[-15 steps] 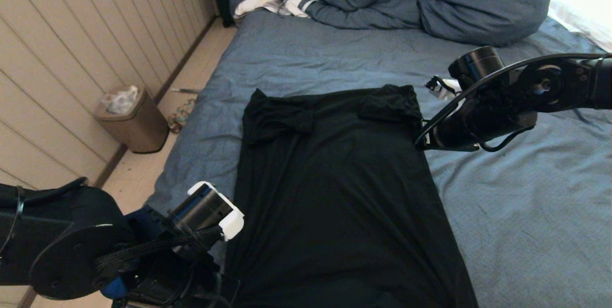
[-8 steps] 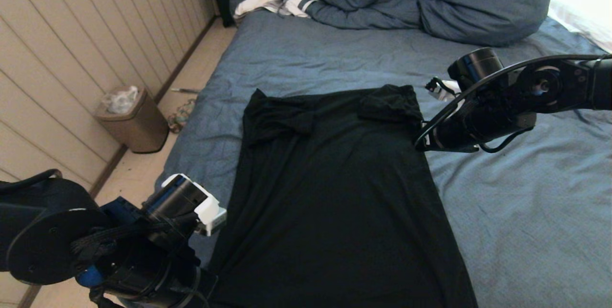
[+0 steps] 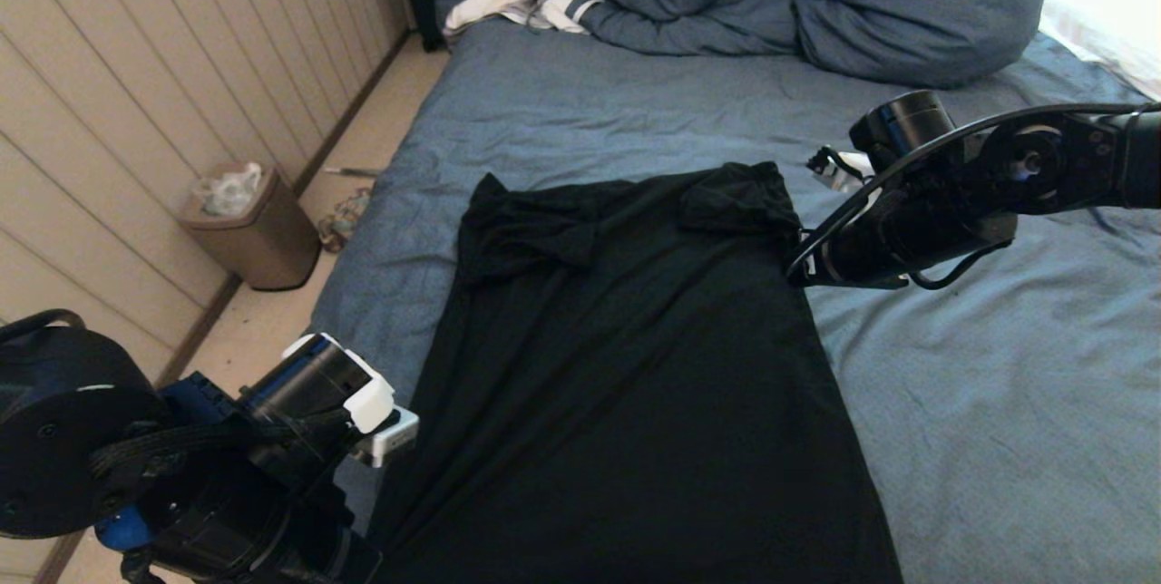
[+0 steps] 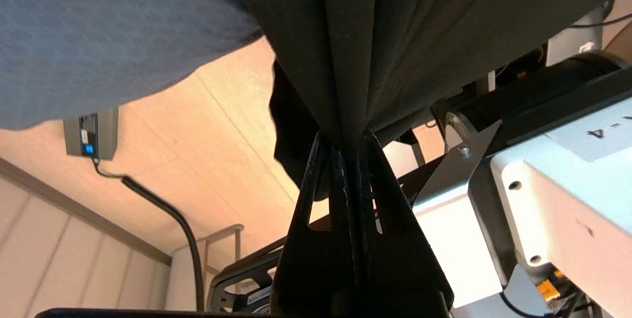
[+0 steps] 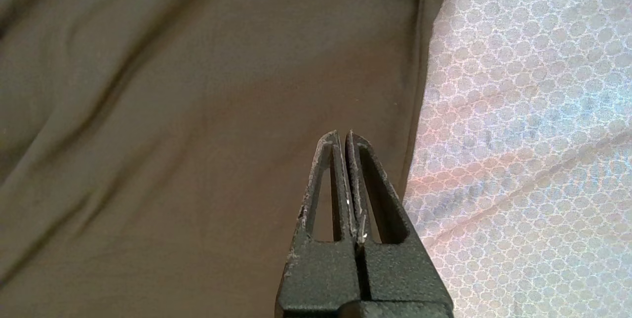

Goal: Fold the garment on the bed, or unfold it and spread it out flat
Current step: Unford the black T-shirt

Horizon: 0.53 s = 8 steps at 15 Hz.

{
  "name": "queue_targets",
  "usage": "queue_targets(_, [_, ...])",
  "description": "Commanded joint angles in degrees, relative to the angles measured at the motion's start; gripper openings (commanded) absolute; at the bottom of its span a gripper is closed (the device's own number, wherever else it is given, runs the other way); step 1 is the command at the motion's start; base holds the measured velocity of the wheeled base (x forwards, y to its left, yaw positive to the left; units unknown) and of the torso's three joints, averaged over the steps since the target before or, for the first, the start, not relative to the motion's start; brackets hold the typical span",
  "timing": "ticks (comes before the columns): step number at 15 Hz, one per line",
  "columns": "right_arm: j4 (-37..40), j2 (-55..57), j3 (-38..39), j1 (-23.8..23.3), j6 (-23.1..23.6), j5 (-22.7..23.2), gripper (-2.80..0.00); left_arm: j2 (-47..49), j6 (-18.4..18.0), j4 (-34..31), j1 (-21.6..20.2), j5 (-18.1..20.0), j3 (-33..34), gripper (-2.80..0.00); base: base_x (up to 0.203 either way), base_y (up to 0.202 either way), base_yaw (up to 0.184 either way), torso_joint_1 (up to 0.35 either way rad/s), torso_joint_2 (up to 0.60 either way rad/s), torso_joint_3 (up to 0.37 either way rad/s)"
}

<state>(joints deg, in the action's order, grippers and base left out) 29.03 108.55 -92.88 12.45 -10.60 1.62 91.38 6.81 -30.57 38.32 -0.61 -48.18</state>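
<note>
Across centre frame the shirt (image 3: 626, 366) lies on the bed (image 3: 998, 403), its lower-left corner dragged further left by the left gripper (image 4: 348, 145) pinched shut on it, spreading it flatter; right gripper (image 5: 344, 135) closed, empty, at shirt's upper-right edge.

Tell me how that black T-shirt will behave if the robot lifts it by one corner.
Probably floppy: the black T-shirt hangs in soft folds from the left tool, shut on its hem. Likely light, since a thin pinch carries it. On the bed it would likely drag and bunch rather than slide flat.
</note>
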Motion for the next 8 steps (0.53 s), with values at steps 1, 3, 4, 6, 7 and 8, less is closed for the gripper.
queue_targets(1, [0.2, 0.1, 0.1, 0.0, -0.1, 0.0, -2.80, -0.2, -0.1, -0.3, 0.0, 0.0, -1.5, -2.80, 0.000, 0.000, 0.000, 0.000, 0.00, 0.000])
queue_targets(3, [0.2, 0.0, 0.1, 0.0, -0.1, 0.0, -2.80, 0.3, -0.1, -0.2, 0.0, -0.2, -2.9, -2.80, 0.000, 0.000, 0.000, 0.000, 0.00, 0.000])
queue_targets(4, [0.2, 0.1, 0.1, 0.0, -0.1, 0.0, -2.80, 0.4, -0.3, -0.4, 0.0, -0.5, -4.2, -2.80, 0.000, 0.000, 0.000, 0.000, 0.00, 0.000])
queue_targets(6, [0.2, 0.2, 0.0, 0.0, -0.1, 0.0, -2.80, 0.9, -2.1, -1.4, -0.1, -0.9, -7.1, -2.80, 0.000, 0.000, 0.000, 0.000, 0.00, 0.000])
queue_targets(7, [0.2, 0.1, 0.0, 0.0, -0.1, 0.0, -2.80, 1.1, -2.6, -2.4, -0.5, -1.9, -8.5, -2.80, 0.000, 0.000, 0.000, 0.000, 0.00, 0.000])
queue_targets(8, [0.2, 0.1, 0.0, 0.0, 0.0, 0.0, -2.80, 1.3, -2.7, -2.9, -0.5, -2.2, -8.2, -2.80, 0.000, 0.000, 0.000, 0.000, 0.00, 0.000])
